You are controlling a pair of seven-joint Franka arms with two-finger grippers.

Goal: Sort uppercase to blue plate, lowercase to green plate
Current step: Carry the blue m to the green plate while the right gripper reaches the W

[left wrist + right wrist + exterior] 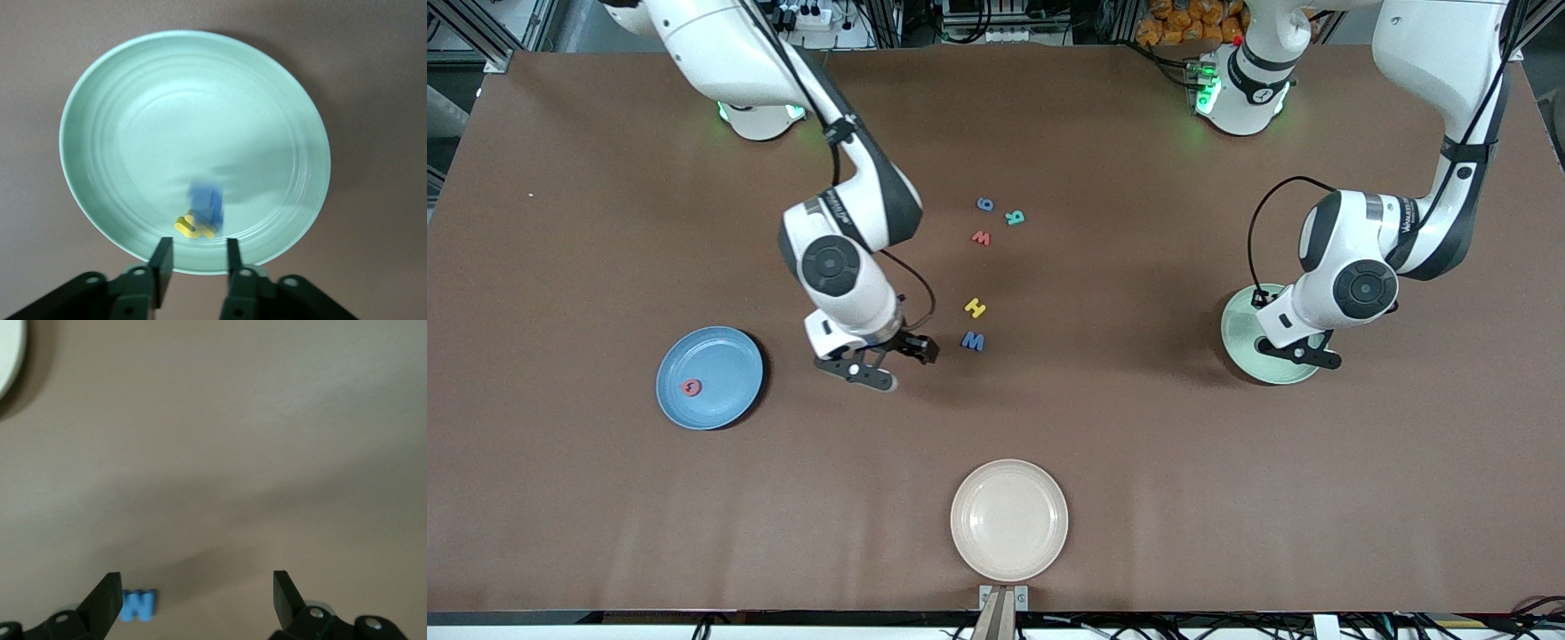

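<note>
Pincer status first. Left pincer (195, 257) hangs over the green plate (133, 133), fingers a small way apart, nothing between them. A blurred blue letter (207, 202) sits just off the fingertips above the plate floor, next to a yellow letter (193, 227) lying in the plate; looks like a drop in progress, can't tell if the blue one has landed. Can't read either shape.

Right pincer (889, 364) is well above bare surface (1138, 444), wide open, empty. Blue W (972, 340) lies on the surface just beside it, toward the left arm's end; in the right wrist view it sits near one finger, not between them.

Outward: yellow H (975, 308) just farther from the front camera than the W. Farther again, a cluster of red w (981, 237), teal R (1015, 217) and blue g (984, 204). Blue plate (725, 391) at the right arm's end holds one pink-red letter (691, 387), too small to read. Cream plate (1040, 542) nearest the camera, nothing in it.

Step in hand, my read: left arm dropping a lowercase into green; right arm lining up on the W. Next for the right: shift sideways to straddle the W, descend, close, carry it to blue.

Writing: arm casings carry a brand mark, not legible. Otherwise only the letters.
</note>
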